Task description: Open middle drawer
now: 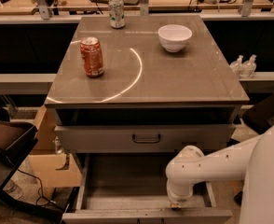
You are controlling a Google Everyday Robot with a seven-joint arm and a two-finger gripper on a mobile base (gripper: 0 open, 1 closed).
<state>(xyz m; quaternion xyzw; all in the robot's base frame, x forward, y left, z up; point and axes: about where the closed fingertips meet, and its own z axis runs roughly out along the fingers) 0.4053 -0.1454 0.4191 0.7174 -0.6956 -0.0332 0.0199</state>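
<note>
The grey-beige metal middle drawer (123, 185) stands pulled well out beneath the counter (174, 83), so the job looks nearly done. The gripper (179, 201) hangs at its front edge, presumably for pulling. Whether it is clamped on anything cannot be told.

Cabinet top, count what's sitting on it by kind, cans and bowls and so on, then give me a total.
Cans: 2 (red can, green-and-white can)
Bowls: 1 (white bowl)
Total: 3
Not counted: the gripper, down at the front of the open middle drawer.
</note>
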